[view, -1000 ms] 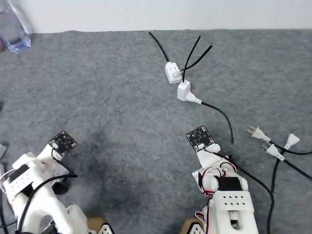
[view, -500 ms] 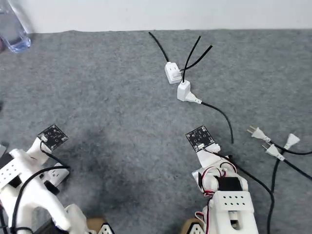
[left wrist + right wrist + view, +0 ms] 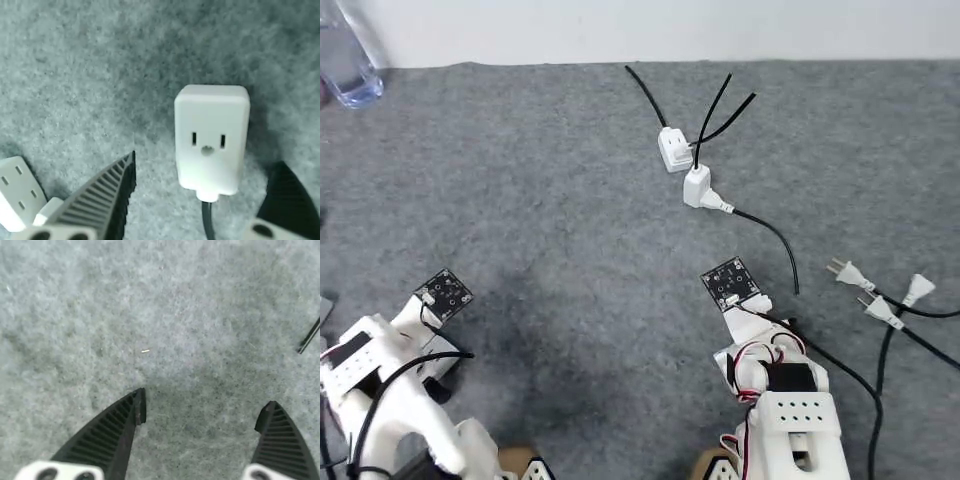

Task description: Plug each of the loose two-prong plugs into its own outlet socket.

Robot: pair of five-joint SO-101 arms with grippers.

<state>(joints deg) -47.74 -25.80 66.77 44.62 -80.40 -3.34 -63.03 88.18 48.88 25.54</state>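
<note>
A: While the left gripper point(image 3: 205, 170) hangs spread around the white socket point(image 3: 212, 137), where do the plugs point(image 3: 842, 270) lie?
B: Loose on the carpet point(image 3: 550, 200), near the spread right gripper point(image 3: 205, 402). Close squarely on the socket's sides, clear of its cord point(image 3: 207, 220).

The left arm point(image 3: 380, 375) first swung its wrist farther away from the white outlet socket point(image 3: 672, 149), then came back toward it, and ended almost where it had been a second before, only very slightly farther from that socket.
</note>
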